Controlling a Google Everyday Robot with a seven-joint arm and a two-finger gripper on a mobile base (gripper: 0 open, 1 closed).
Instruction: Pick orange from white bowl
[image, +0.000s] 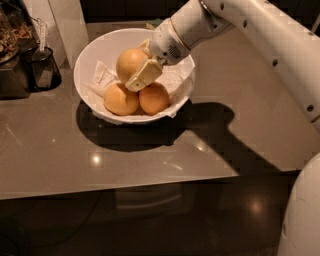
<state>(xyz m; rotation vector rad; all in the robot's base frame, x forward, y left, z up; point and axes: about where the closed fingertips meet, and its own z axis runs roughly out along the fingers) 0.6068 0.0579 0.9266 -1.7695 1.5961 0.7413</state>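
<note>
The white bowl (95, 50) stands on the grey counter at the upper left, lined with crumpled white paper. My gripper (139, 64) reaches in from the upper right and is shut on the orange (129, 62), a pale yellowish fruit held above the other fruits inside the bowl. One finger (144, 75) lies across its near right side; the other finger (145, 46) shows behind it. Two deeper-orange fruits, one on the left (120, 99) and one on the right (154, 98), lie side by side in the bowl's near part.
A dark container (45, 67) and a darker appliance (12, 55) stand left of the bowl. A white upright panel (67, 25) rises behind them. The counter's front edge (120, 187) runs across below the bowl. My arm (270, 45) spans the upper right.
</note>
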